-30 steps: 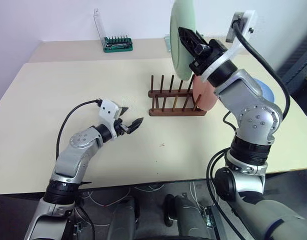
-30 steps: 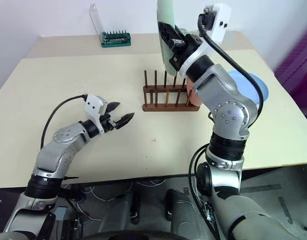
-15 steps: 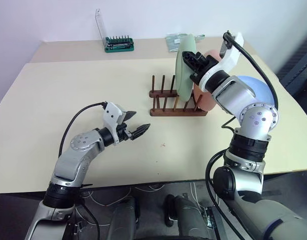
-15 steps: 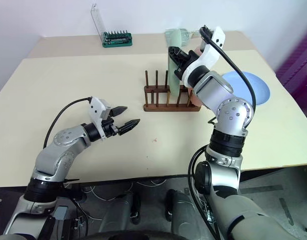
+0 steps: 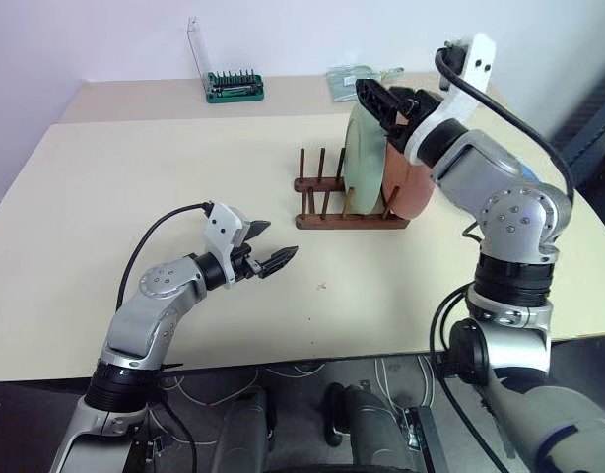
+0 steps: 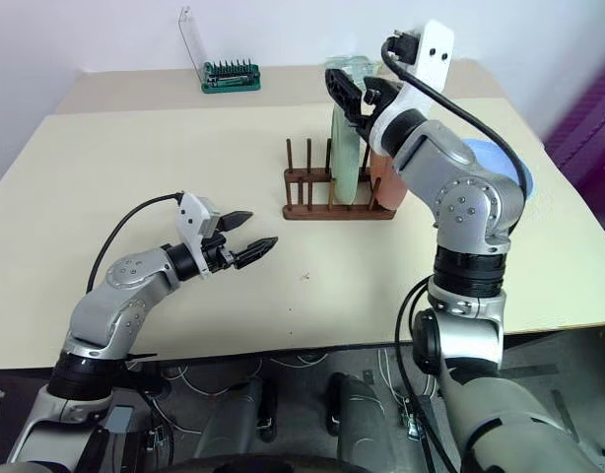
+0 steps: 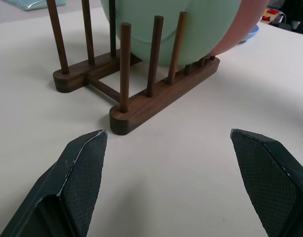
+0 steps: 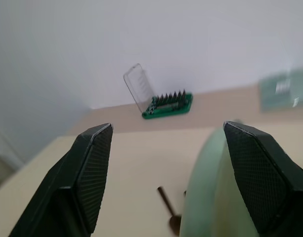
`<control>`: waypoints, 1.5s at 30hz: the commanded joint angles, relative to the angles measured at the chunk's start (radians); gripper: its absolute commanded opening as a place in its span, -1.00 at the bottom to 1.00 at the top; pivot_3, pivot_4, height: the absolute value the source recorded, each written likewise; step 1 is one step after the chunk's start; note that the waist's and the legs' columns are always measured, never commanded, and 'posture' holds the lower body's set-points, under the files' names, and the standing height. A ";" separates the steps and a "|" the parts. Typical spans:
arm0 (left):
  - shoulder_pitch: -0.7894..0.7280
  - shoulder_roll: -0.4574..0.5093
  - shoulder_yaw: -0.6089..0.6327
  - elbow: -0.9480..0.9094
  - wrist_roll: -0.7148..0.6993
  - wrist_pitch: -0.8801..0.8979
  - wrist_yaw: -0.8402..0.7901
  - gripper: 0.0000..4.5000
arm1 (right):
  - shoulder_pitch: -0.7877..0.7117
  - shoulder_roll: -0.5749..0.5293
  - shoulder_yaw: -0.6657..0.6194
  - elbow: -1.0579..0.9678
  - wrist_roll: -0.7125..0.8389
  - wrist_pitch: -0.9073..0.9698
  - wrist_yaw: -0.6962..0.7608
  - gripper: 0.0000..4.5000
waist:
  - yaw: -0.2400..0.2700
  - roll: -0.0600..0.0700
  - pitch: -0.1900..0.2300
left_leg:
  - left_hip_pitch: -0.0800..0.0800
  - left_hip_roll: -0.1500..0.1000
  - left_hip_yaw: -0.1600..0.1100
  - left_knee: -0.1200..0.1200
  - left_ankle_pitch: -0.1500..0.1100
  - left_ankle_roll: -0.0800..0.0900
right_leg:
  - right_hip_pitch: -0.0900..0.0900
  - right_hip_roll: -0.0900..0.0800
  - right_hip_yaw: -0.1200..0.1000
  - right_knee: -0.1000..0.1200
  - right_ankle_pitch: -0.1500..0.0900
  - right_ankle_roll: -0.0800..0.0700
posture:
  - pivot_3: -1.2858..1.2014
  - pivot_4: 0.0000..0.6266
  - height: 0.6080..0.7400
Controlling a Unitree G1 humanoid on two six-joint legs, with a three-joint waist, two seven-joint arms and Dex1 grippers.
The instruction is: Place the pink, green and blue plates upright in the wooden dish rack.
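Note:
The wooden dish rack (image 5: 327,212) stands mid-table. A green plate (image 5: 365,163) stands upright between its pegs, and a pink plate (image 5: 413,192) stands just behind it at the rack's right end. My right gripper (image 5: 386,101) is open just above the green plate's top rim, with the rim (image 8: 206,197) showing between its fingers. The blue plate (image 6: 509,168) lies flat on the table to the right, mostly hidden behind my right arm. My left gripper (image 5: 268,256) is open and empty, low over the table to the front left of the rack (image 7: 156,98).
A green bit set with a raised clear lid (image 5: 229,84) sits at the back of the table, and a pale green packet (image 5: 357,74) lies behind the rack. The cream tabletop (image 5: 135,168) stretches wide on the left.
My right gripper brought the green plate down from high above into the rack and opened off it. The plate now stands beside the pink one. My left arm moved slightly to the right.

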 commanded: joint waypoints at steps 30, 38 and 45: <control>-0.060 -0.005 -0.101 -0.056 0.051 0.007 -0.094 0.83 | 0.002 -0.416 0.371 1.201 -0.980 -0.928 0.382 0.61 | 0.003 0.002 0.001 | 0.000 -0.003 0.003 0.001 -0.001 0.002 | 0.002 0.000 0.002 -0.005 0.001 0.002 | 0.03 -0.52 0.84; -0.043 0.008 -0.092 -0.075 0.048 0.014 -0.084 0.83 | -0.024 -0.398 0.347 1.260 -0.988 -0.965 0.359 -0.99 | 0.000 0.002 0.000 | 0.001 -0.003 0.003 0.001 -0.001 0.002 | 0.002 0.000 0.002 -0.004 0.001 0.002 | 0.03 -0.52 0.84; -0.038 0.013 -0.075 -0.070 0.054 0.011 -0.070 0.83 | -0.005 -0.453 0.225 0.961 -0.944 -1.021 0.216 -0.99 | 0.000 0.004 0.002 | 0.001 -0.003 0.004 0.001 -0.001 0.002 | 0.001 0.000 0.004 -0.003 0.001 0.002 | 0.03 -0.52 0.84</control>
